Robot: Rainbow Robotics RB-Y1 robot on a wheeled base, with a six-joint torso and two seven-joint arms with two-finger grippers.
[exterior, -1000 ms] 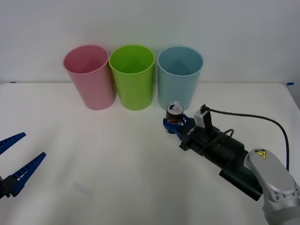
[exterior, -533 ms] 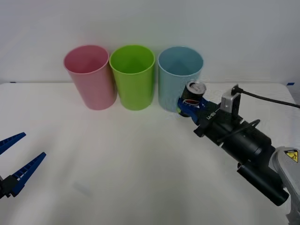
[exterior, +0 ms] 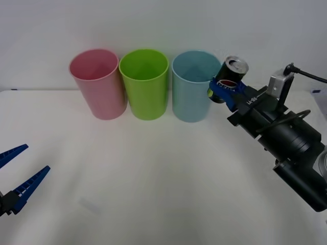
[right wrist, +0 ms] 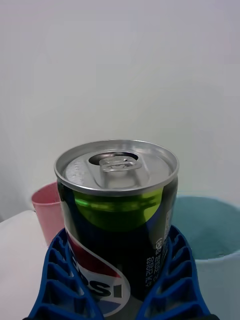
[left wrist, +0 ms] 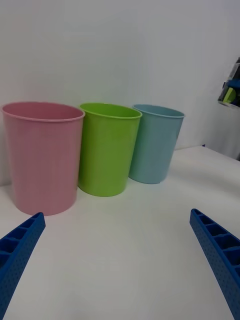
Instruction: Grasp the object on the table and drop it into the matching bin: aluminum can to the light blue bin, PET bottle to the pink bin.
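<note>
Right gripper: raised off the table, up at rim height of the light blue bin and just to that bin's right side. Blue ribbed fingers pinch the aluminum can from both sides.
Aluminum can: held in the air, not touching the table. In the front view it is tilted — silver top leaning away from the light blue bin, its lower body overlapping the bin's right side. Dark body, red, white and blue round logo facing the wrist camera, pull tab intact on the silver lid. A green patch shows on the upper body under the lid.
Light blue bin: rightmost of three bins in a row along the far edge of the table, upright, mouth open. In the right wrist view its rim and inside lie behind and below the can.
Green bin: middle of the row, upright, touching or nearly touching both neighbours.
Pink bin: leftmost, upright, well apart from the can.
Left gripper: raised at the near left corner of the table, fingers spread wide, holding nothing — well apart from the bins. Its wrist camera faces the three bins; pink, green, light blue.
Right arm body: black, stretching from the near right edge up to the gripper, cable looped above it.
</note>
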